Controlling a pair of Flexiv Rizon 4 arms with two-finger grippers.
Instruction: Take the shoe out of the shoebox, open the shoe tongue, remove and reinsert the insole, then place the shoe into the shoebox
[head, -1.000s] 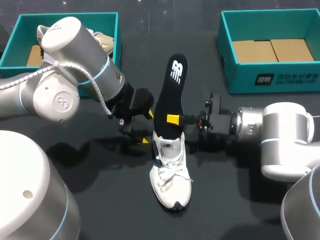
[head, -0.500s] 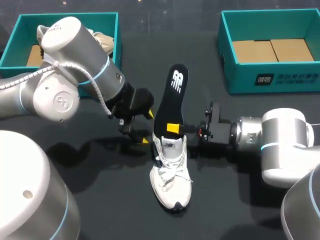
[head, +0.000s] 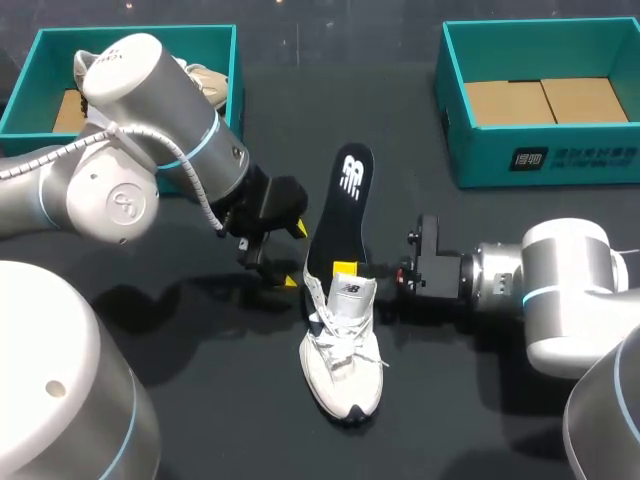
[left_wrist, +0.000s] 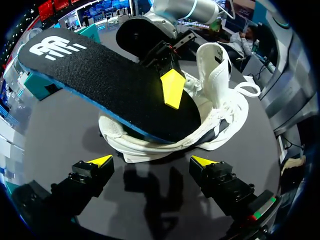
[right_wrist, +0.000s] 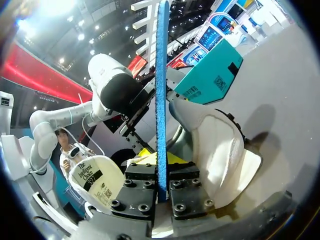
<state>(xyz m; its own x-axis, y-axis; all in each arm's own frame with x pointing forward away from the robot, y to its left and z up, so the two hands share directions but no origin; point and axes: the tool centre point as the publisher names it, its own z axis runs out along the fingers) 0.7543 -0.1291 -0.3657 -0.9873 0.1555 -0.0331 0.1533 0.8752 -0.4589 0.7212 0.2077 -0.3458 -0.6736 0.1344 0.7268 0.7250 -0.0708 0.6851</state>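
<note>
Poking out of the shoe (head: 342, 350), the insole (head: 340, 215) has its lower end inside the collar. Its logo end rises up and away toward the far side of the table (head: 200, 400). The shoe sits on the table between the arms, toe toward me and tongue lifted, well apart from both boxes.

The right gripper (head: 346, 270) is clamped on the insole from its two faces, just above the collar; in the right wrist view the blue edge runs straight up between its fingers (right_wrist: 142, 182). The left gripper (left_wrist: 150, 161) hangs spread wide just beside the heel, touching nothing.

The insole's long axis lies roughly in line with the shoe's, so I judge the reinserting push should run along that line, down toward the toe. The right arm has the hold. Its grip is so near the collar that it will likely need to shift higher.

The right box (head: 455, 110) waits at the far right; the left box (head: 40, 60) holds another shoe.
</note>
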